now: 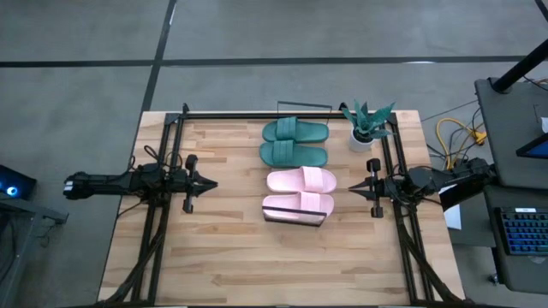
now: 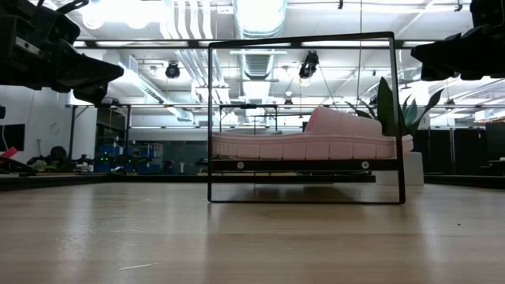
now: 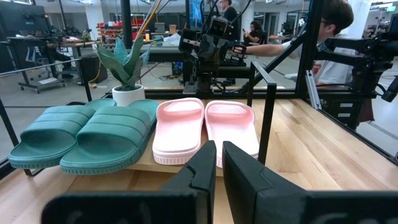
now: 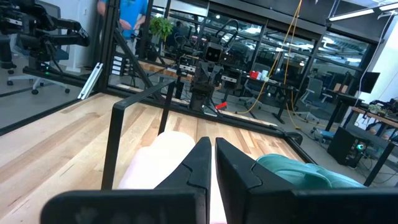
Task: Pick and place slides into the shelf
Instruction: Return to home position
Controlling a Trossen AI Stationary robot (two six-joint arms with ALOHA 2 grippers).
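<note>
Two teal green slides (image 1: 295, 142) and two pale pink slides (image 1: 300, 192) lie side by side, soles down, on the shelf's light wood top (image 3: 142, 167). The shelf's black wire frame (image 2: 210, 118) stands around them at mid-table. My left gripper (image 1: 210, 182) hovers level to the left of the shelf, shut and empty, pointing at the pink slides (image 3: 202, 127). My right gripper (image 1: 353, 187) hovers level to the right of the shelf, also shut and empty, with a pink slide (image 4: 158, 162) and a teal slide (image 4: 298, 171) just beyond its fingers.
A small potted plant (image 1: 368, 127) in a white pot stands at the table's far right, beside the teal slides. Black arm frames run along both table sides (image 1: 163, 154). People sit and stand beyond the table (image 3: 329, 25). Bare wood lies at the near half (image 1: 274, 265).
</note>
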